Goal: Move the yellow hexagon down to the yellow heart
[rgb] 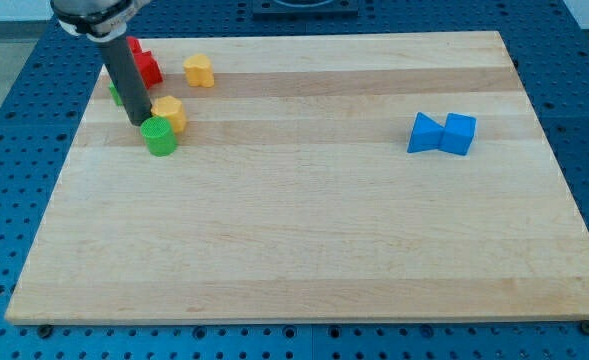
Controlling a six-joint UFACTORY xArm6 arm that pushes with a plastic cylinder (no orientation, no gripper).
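The yellow heart (199, 70) lies near the top left of the wooden board (304, 240). The yellow hexagon (170, 111) lies below it and a little to the left, touching a green cylinder (159, 137) at its lower left. My tip (140, 122) is down on the board just left of the yellow hexagon, close against it, and above-left of the green cylinder. The rod is well to the lower left of the yellow heart and apart from it.
Red blocks (145, 63) lie at the top left, partly behind the rod. A second green block (116, 93) peeks out to the left of the rod. A blue triangle (425, 133) and a blue cube (460, 133) touch each other at the right.
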